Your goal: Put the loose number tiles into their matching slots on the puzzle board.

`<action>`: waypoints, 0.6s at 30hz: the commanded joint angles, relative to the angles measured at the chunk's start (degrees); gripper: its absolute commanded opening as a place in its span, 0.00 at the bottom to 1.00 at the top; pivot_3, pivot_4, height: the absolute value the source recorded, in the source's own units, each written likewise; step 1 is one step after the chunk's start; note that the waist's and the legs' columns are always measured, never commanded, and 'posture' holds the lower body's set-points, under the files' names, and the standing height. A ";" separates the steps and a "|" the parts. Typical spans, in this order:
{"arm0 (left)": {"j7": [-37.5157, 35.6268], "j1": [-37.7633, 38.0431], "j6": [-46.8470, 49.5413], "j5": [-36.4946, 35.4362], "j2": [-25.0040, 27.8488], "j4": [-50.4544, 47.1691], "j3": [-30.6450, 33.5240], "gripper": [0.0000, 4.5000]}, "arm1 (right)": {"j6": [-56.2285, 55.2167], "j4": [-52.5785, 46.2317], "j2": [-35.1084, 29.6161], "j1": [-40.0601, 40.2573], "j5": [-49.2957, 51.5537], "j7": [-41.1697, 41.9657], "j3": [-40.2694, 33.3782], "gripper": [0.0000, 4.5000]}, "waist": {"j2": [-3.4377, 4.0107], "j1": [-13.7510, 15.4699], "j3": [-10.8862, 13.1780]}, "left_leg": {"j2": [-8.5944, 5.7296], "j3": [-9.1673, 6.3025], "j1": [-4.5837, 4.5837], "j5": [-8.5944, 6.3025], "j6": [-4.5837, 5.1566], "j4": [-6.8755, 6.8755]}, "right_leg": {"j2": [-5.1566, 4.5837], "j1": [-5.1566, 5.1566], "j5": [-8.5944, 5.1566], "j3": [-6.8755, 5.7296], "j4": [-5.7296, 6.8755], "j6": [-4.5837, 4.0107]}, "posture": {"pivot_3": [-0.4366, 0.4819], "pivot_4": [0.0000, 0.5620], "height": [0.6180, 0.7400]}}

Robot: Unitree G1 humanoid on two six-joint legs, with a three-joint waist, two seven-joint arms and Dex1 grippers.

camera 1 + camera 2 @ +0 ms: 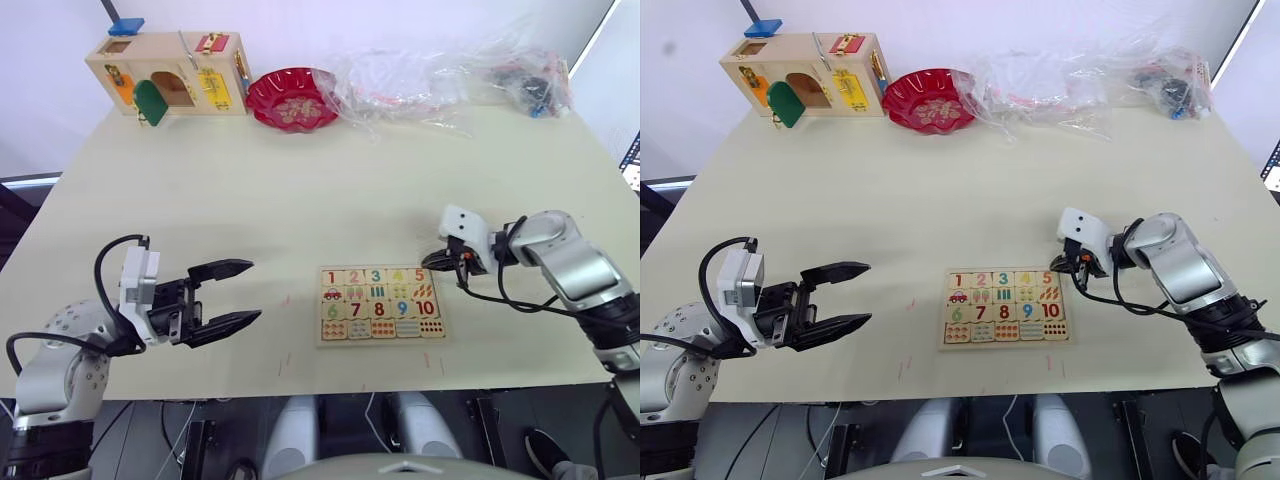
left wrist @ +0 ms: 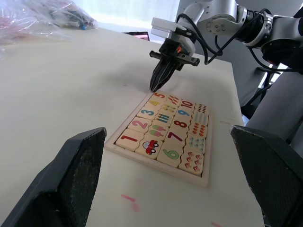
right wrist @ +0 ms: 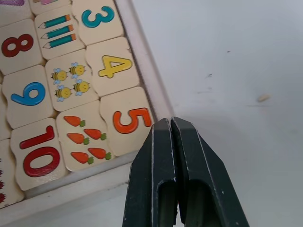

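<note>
Surface [image 1: 300, 220]: pale top; the board sits near the front edge, right of centre.
Latch box [image 1: 168, 72]: far left corner, well apart from the work.
Red bowl [image 1: 292, 97]: far side, just right of the box, with clear bags [image 1: 440, 75] further right.
Board [image 1: 381, 335]: flat and square to the near edge; its top row reads 1 to 5 with no gap showing.
Tiles: 1 [image 2: 129, 137], 2 [image 2: 140, 124], 3 [image 2: 148, 112], 4 [image 3: 113, 66] and 5 [image 3: 131, 120] all lie in the far row, flush with their neighbours.
Left tool [image 1: 228, 296]: wide, holding nothing, hovering left of the board and apart from it.
Right tool [image 3: 171, 124]: narrow, tips pressed together, holding nothing, its point at the board's far right corner just beside the 5.
Stage: the filling looks done; what remains is likely a seating check.
Doing it well: press lightly on the 5 with the narrow tip, straight down rather than sideways, so the frame is not pushed along the surface.
Risk: a sideways nudge could lift a neighbouring tile out of its slot.
</note>
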 commanded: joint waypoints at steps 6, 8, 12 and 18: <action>4.91 3.75 -1.18 0.05 -2.19 -2.04 1.83 1.00 | -7.16 -16.11 -0.25 17.78 14.39 -1.74 -24.39 0.01 | -0.02 0.92 0.00 | -0.01 -0.07 -0.08 0.00 0.00 -0.10 | -0.04 -0.01 0.00 -0.04 -0.07 0.01 | 0.48 0.27 1.00; 6.73 4.94 -1.62 1.22 -2.83 -1.92 1.65 1.00 | -3.79 -18.30 -1.04 24.10 17.89 -2.04 -29.17 0.01 | -0.03 1.25 -0.01 | 0.00 -0.09 -0.04 0.00 0.00 -0.09 | -0.04 0.05 0.00 -0.06 -0.07 0.01 | 0.48 0.27 1.00; 9.49 7.78 -2.04 2.44 -3.63 -1.99 2.00 1.00 | -2.60 -24.35 0.32 36.89 23.30 -4.19 -39.75 0.30 | -0.03 1.56 -0.01 | -0.03 -0.06 0.04 -0.01 0.00 -0.08 | -0.05 0.13 0.00 -0.03 -0.06 0.02 | 0.48 0.27 1.00; 11.92 12.11 -0.83 4.19 -2.33 -0.47 2.93 1.00 | 0.49 -36.24 3.84 53.98 29.61 -8.87 -52.52 0.91 | 0.01 1.31 -0.03 | 0.07 -0.01 0.34 0.00 0.01 -0.08 | 0.15 0.36 -0.02 0.05 -0.06 0.02 | 0.48 0.27 1.00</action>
